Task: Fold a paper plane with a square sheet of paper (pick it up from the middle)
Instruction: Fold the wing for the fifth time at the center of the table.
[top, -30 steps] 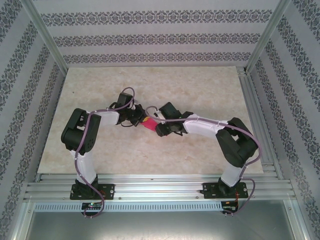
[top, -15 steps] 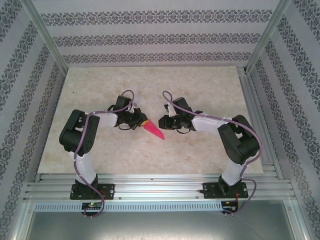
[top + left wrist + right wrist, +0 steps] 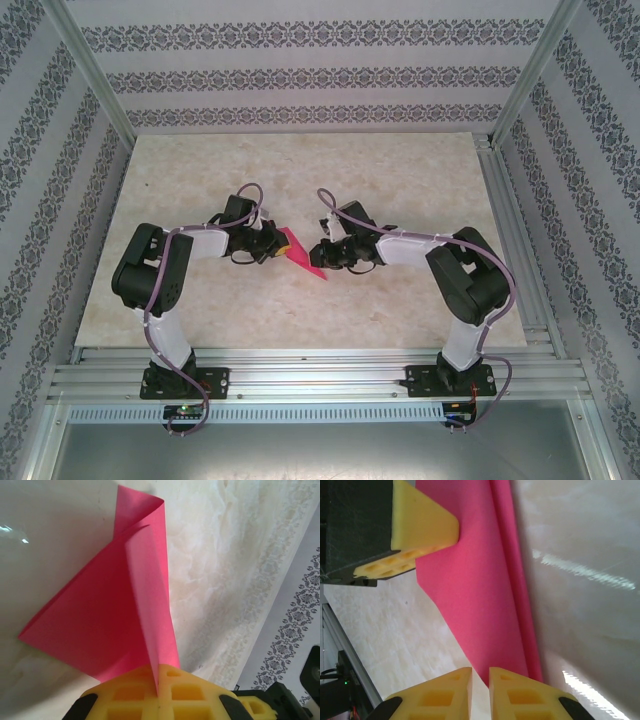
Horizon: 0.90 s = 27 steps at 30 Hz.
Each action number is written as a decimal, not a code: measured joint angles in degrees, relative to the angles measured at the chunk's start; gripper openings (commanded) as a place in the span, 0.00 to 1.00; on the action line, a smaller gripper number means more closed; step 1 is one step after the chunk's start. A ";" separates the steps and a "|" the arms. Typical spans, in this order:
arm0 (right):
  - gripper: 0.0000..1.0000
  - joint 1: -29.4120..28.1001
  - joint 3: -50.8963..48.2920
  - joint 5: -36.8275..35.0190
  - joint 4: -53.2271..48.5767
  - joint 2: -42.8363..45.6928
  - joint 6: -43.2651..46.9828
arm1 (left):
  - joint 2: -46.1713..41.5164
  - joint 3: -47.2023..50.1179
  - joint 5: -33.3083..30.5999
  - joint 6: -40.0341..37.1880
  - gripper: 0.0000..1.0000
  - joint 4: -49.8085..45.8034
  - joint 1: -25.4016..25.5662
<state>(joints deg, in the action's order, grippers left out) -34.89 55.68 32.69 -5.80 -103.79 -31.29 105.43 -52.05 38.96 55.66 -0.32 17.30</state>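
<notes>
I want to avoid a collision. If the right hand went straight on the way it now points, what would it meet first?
Most likely the folded red paper, whose pointed end lies just ahead of the right hand. Beyond it the left hand holds that paper; depth is unclear.

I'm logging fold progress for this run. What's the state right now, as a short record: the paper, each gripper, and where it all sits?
paper: the folded paper, magenta, narrow and pointed, creased layers, one flap curling open
left gripper: the left gripper is shut on the paper's wider end
right gripper: the right gripper is at the pointed end, fingers almost together; whether it pinches the paper cannot be told
place: mid-table, between the two grippers
fold stage: partly folded, dart-like
</notes>
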 measured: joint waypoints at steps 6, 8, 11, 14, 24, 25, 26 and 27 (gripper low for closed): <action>0.17 -0.22 0.00 1.11 0.22 0.00 -0.57 | 0.02 -0.13 -0.07 -1.88 0.02 -2.32 -0.04; 0.17 -0.22 0.00 1.38 -0.13 -0.13 -0.55 | 0.22 -0.50 -0.04 -2.27 0.02 -2.86 -0.04; 0.17 -0.22 0.00 1.53 -0.37 -0.72 -0.57 | 0.72 -1.40 -0.02 -2.75 0.03 -3.43 -0.04; 0.17 -0.22 0.00 1.57 -0.37 -1.77 -0.59 | 1.14 -1.64 0.20 -2.71 0.03 -3.39 -0.04; 0.18 0.44 0.00 1.51 0.31 -3.43 -0.83 | 3.10 -4.39 0.11 -3.98 0.03 -4.31 -0.04; 0.18 0.52 0.00 1.51 0.37 -3.43 -1.05 | 3.48 -4.72 -0.02 -4.26 0.03 -4.50 -0.04; 0.18 0.55 0.00 1.51 0.46 -3.43 -1.27 | 3.87 -4.98 -0.07 -4.48 0.02 -4.63 -0.04; 0.18 0.55 0.00 1.51 0.46 -3.43 -1.31 | 4.31 -5.29 -0.15 -4.70 0.02 -4.96 -0.04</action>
<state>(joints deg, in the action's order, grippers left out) -34.35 55.68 34.20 -5.34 -107.22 -32.60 109.73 -57.34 38.81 50.96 -5.28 17.26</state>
